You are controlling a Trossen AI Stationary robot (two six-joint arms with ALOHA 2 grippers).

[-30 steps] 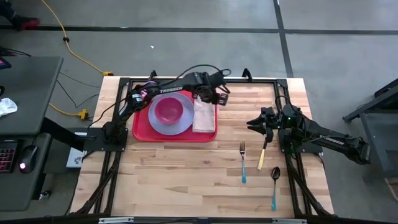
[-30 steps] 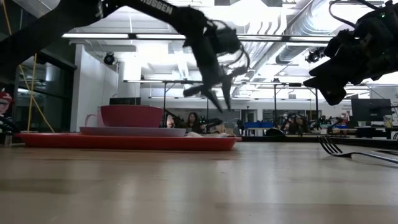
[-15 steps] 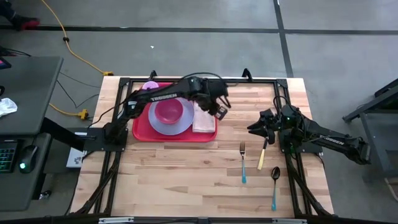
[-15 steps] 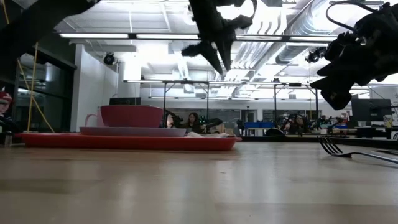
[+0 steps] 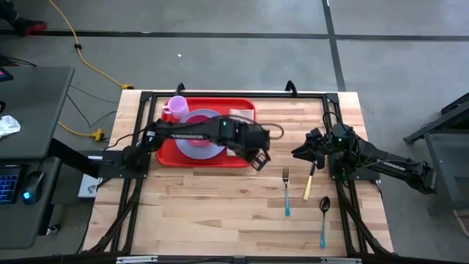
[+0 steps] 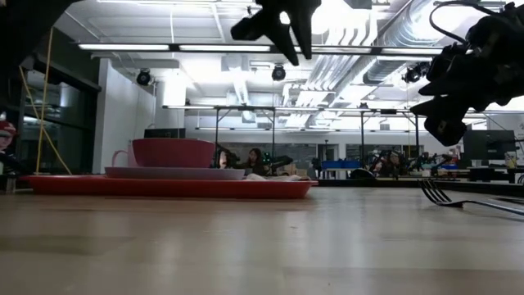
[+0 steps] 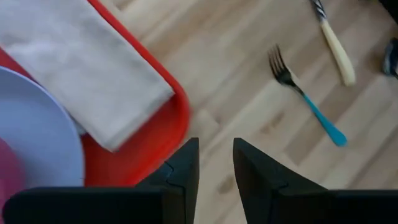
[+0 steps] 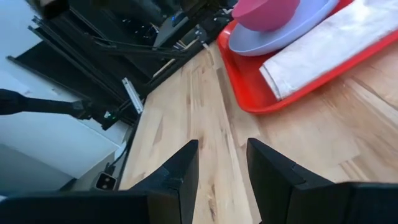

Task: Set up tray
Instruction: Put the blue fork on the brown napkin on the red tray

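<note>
The red tray (image 5: pixel 246 110) lies flat on the table's far left part. On it stand the lavender plate (image 5: pixel 192 144) with a pink bowl (image 5: pixel 198 130) and a pink cup (image 5: pixel 176 106). The beige napkin (image 7: pixel 87 74) lies along the tray's right side. My left gripper (image 5: pixel 258 158) (image 7: pixel 214 155) hovers high over the table just off the tray's near right corner, open by a narrow gap and holding nothing. My right gripper (image 5: pixel 303 149) (image 8: pixel 221 155) waits open above the table's right part, beside the knife (image 5: pixel 309 183).
A fork (image 5: pixel 286 192) with a blue handle, a cream-handled knife and a spoon (image 5: pixel 323 216) lie on the bare wood right of the tray. The fork (image 7: pixel 305 93) is to the near right of my left gripper. Free wood stretches along the near half of the table (image 5: pixel 205 213).
My left gripper has risen from above the napkin on the tray and swung toward the table's near right, off the tray's near right corner. The napkin stays on the tray.
</note>
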